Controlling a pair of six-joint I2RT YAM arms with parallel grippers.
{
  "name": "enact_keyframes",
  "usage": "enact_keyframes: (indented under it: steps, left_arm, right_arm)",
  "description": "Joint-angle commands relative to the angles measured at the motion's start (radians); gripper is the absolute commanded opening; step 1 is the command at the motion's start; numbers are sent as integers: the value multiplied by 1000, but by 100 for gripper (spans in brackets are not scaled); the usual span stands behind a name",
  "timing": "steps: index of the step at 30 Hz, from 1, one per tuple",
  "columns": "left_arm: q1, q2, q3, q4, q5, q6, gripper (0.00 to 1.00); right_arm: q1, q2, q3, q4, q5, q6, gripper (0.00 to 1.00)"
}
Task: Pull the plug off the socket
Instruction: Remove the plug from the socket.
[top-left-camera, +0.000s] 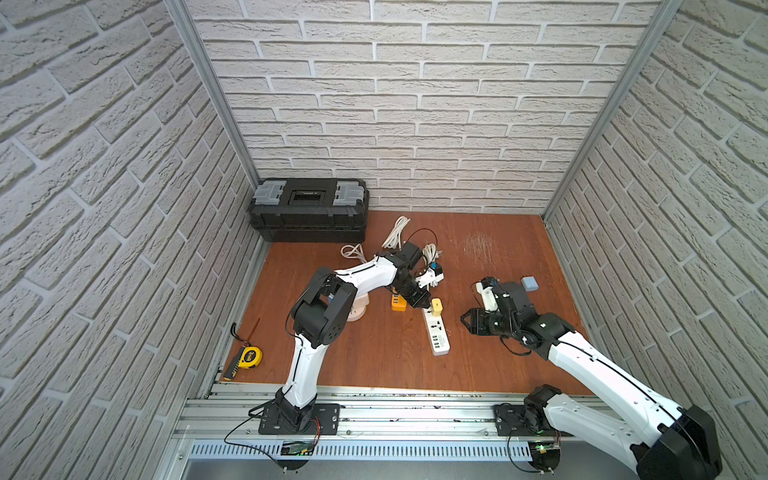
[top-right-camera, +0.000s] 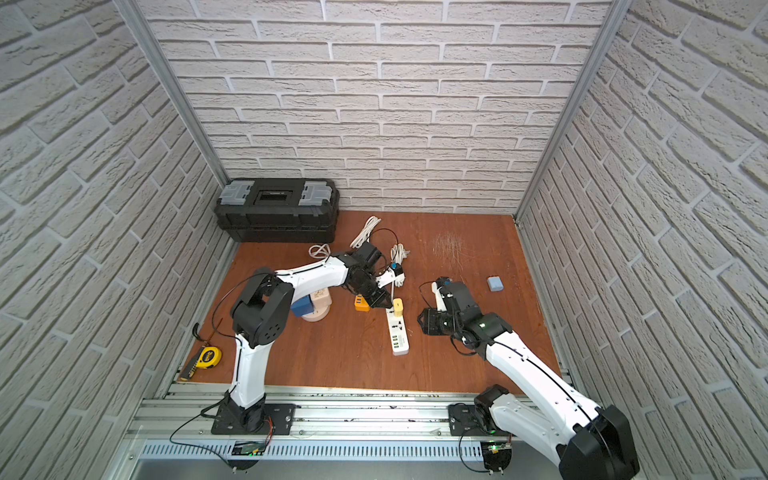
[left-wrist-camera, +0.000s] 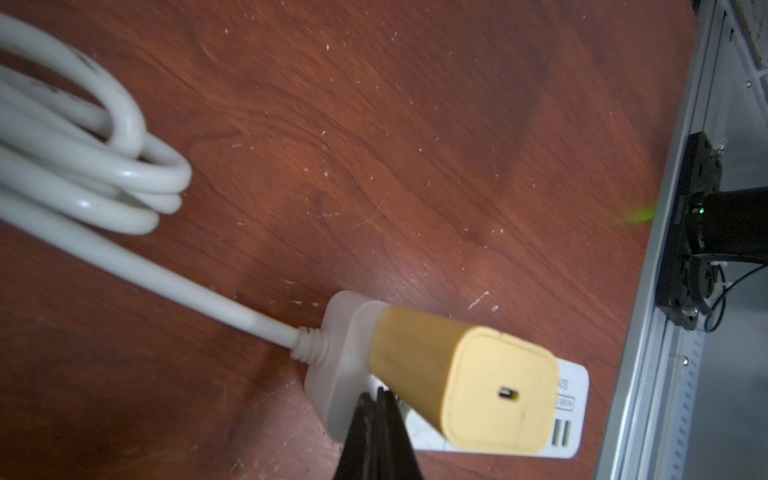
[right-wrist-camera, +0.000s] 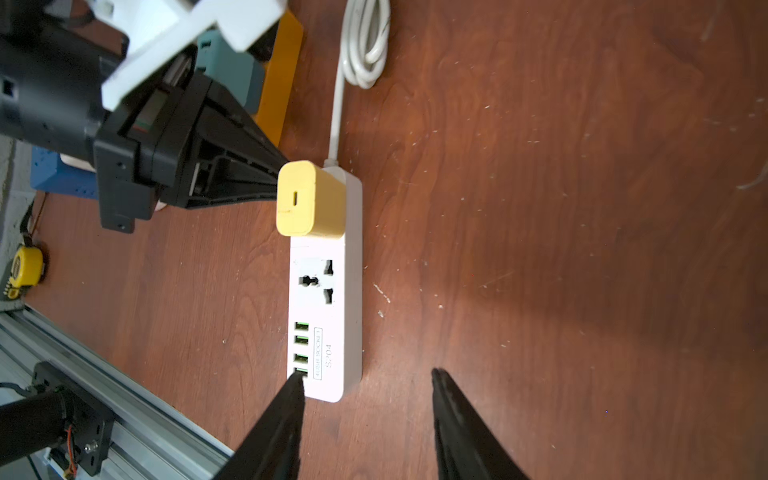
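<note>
Table (top-left-camera: 478, 365): red-brown wood; the socket strip (top-left-camera: 435, 334) lies flat on it, between the two arms.
Toolbox (top-left-camera: 309, 210): black, lid down, well beyond the socket strip and to its left, against the back wall.
Left hand (left-wrist-camera: 376, 411): clenched on nothing, tips pressed together on the socket strip's cable end, just beside the plug.
Right hand (right-wrist-camera: 365, 386): half open and closing, empty, raised well above the table near the socket strip's USB end.
Cable (left-wrist-camera: 83, 166): white, running out of the socket strip's far end into a looped bundle.
Tape measure (top-left-camera: 250, 357): yellow, well to the left of the socket strip.
Plug (right-wrist-camera: 309, 199): yellow block, upright, seated in the socket strip's outlet nearest the cable.
</note>
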Motion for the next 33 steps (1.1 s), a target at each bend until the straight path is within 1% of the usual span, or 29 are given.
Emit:
enact_keyframes:
  steps: [1,4,11,26,33]
  left_arm:
    - [4,82,-55,-26,-124,3,0]
    - [4,83,-57,-26,-125,3,0]
    - [4,88,-55,-26,-124,4,0]
    - [3,87,-56,-26,-123,3,0]
    - [4,88,-55,-26,-123,3,0]
  right_arm:
    - [70,62,35,64,83,-17,51]
    - [110,129,64,84,114,-16,50]
    - [160,234,116,155,156,-11,49]
    - [171,411,192,239,194,-26,46]
    - [175,457,208,254,206,-26,44]
